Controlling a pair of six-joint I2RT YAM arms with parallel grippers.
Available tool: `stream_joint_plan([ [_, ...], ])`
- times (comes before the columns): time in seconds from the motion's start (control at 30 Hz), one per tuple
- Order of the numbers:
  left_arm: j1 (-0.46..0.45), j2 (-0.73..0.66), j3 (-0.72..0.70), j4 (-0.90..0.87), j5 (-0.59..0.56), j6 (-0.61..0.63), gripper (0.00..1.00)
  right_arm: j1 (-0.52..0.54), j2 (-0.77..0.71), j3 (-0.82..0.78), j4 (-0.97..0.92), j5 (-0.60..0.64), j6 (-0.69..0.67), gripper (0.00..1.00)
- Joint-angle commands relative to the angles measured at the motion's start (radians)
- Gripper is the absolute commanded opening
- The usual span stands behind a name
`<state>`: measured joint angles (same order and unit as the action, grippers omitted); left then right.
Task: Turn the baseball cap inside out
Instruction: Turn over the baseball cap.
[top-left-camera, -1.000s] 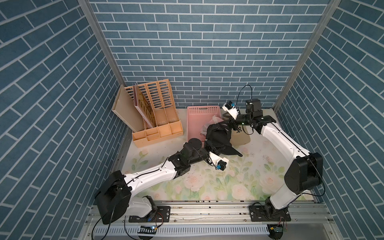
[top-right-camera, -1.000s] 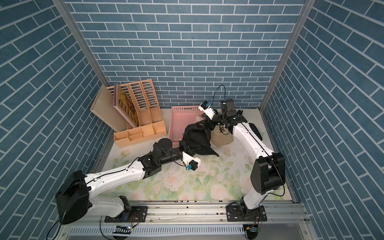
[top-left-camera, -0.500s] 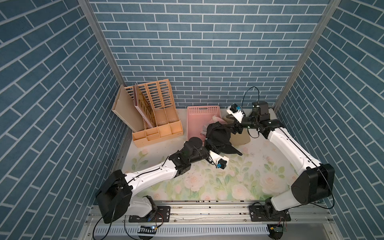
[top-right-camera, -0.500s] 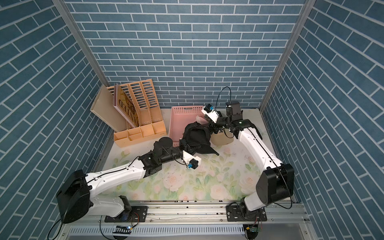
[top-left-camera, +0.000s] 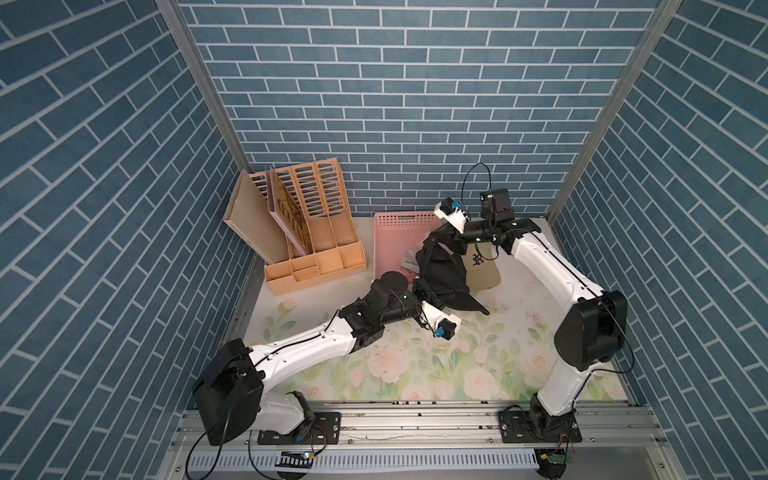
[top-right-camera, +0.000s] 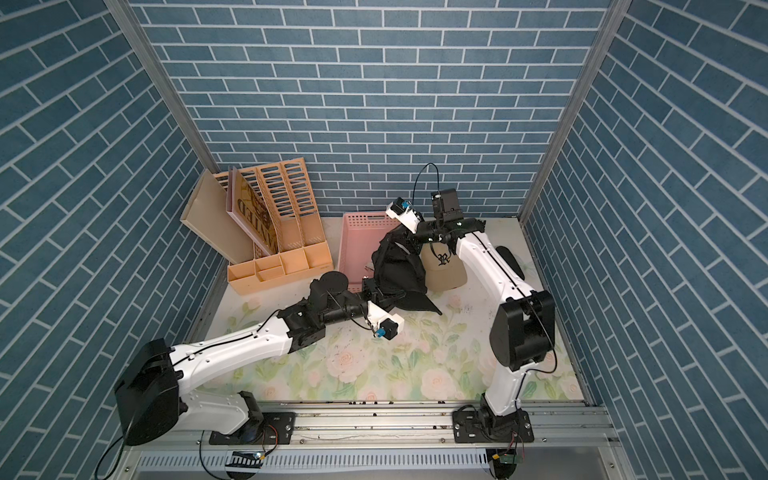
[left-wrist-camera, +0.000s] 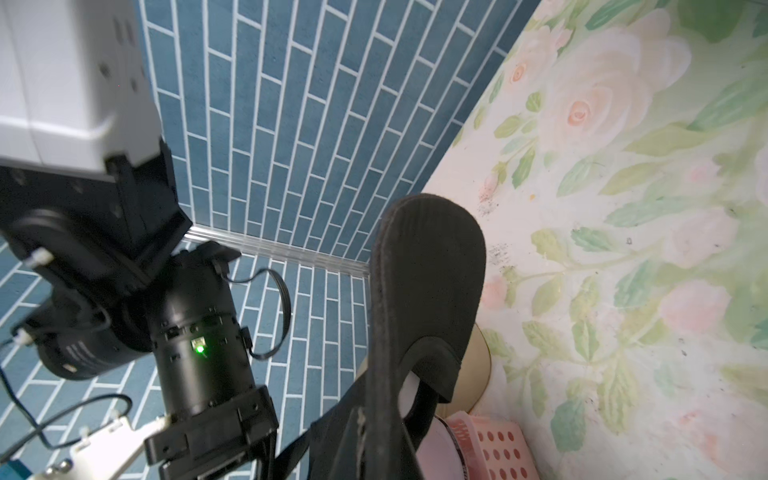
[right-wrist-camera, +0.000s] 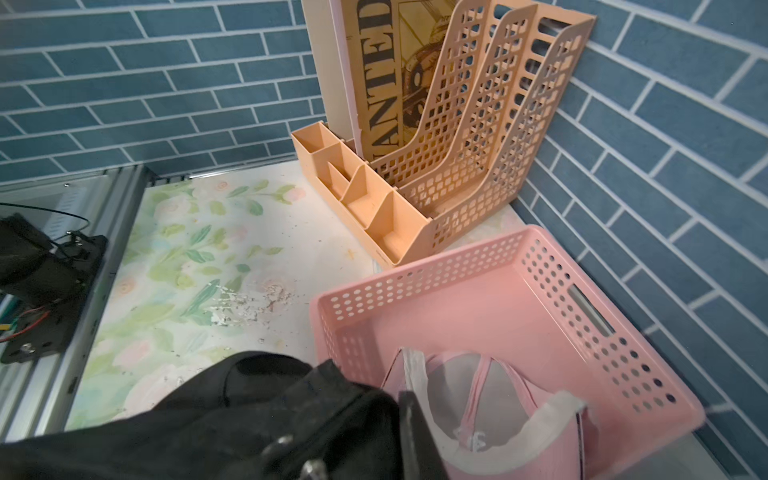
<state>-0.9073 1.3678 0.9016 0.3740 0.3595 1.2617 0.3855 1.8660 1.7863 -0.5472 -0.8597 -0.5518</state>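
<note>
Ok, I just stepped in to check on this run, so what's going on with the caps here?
Both arms have the black baseball cap stretched between them. The left gripper is shut on it near the brim, and the right gripper is shut on the far side of the crown. The cap looks crumpled and is not clearly inside out yet. A tan cap lies on the table beside it, and a pink cap sits in the pink basket.
</note>
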Motion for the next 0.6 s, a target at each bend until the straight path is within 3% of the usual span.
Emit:
stream_joint_plan([
  [0.0,-0.016,-0.033,-0.017,0.118,0.102,-0.079,0.00,-0.015,0.114,0.125,-0.170,-0.022,-0.054,0.09],
  [0.17,0.023,-0.081,-0.073,0.391,0.184,-0.237,0.00,-0.016,0.187,0.096,-0.214,-0.057,-0.063,0.12],
  [0.3,0.085,-0.083,-0.141,0.760,0.178,-0.451,0.00,-0.013,0.165,-0.013,-0.178,-0.100,-0.064,0.14],
  [0.37,0.116,-0.073,-0.160,0.887,0.140,-0.512,0.00,-0.014,0.135,-0.084,-0.130,-0.109,-0.045,0.14],
  [0.57,0.169,0.006,-0.152,1.066,-0.032,-0.530,0.00,-0.011,0.004,-0.338,0.104,-0.182,0.095,0.14],
])
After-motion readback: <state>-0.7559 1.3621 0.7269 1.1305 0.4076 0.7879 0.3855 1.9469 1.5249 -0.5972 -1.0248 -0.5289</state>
